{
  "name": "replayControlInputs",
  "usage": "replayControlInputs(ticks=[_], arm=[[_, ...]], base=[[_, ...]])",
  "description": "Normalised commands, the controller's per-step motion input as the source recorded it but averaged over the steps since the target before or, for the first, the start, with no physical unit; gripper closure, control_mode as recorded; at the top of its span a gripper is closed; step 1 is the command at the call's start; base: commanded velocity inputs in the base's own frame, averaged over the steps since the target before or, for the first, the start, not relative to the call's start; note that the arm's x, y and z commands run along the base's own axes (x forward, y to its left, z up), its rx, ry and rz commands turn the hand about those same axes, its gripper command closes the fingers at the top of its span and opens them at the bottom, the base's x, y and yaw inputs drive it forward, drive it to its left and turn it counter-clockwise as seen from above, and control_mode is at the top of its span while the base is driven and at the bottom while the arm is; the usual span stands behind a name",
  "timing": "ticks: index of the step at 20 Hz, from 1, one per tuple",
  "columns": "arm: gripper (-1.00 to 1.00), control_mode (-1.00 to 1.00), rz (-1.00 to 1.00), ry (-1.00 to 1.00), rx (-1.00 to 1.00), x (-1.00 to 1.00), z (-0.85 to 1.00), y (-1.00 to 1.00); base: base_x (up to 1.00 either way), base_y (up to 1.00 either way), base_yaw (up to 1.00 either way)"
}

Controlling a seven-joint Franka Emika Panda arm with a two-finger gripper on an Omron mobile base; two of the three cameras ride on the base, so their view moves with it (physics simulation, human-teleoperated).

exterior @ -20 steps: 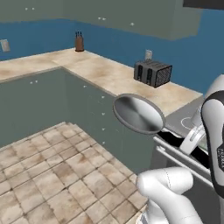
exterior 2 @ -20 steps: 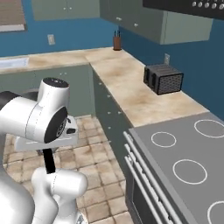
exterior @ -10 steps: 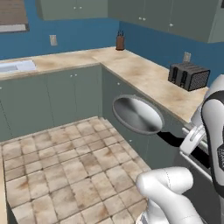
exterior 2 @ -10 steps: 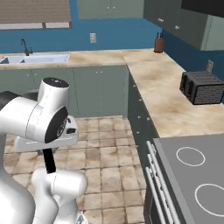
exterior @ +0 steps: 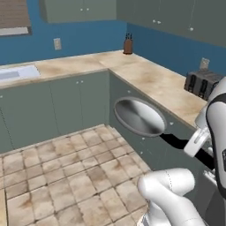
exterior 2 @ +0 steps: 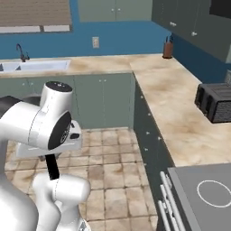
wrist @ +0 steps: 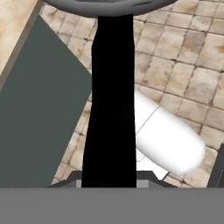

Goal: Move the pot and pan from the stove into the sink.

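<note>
The pan, a shallow shiny silver dish, hangs in the air in front of the corner cabinets, tilted on edge over the tiled floor. Its long black handle runs back to my gripper, which is shut on it. In the hand view the black handle rises straight up from the gripper to the pan's rim. The white sink with its dark faucet sits in the far counter on the left. A corner of the grey stove shows at the lower right. The pot is out of view.
An L-shaped beige counter runs along the right and back walls over grey-green cabinets. A dark toaster and a knife block stand on it. Tiled floor lies open between me and the sink.
Both base views have swung left, so the camera moved: the stove slid off to the right and the sink counter came into view. The pan stays in the same grip.
</note>
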Motion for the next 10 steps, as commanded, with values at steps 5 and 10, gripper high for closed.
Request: replayControlInputs(ticks=[5, 10], arm=[[1.00, 1.00, 0.00, 0.00, 0.00, 0.00, 0.00, 0.00], [1.00, 1.00, 0.00, 0.00, 0.00, 0.00, 0.00, 0.00]], base=[[1.00, 0.19, 0.00], [1.00, 0.26, 0.00]])
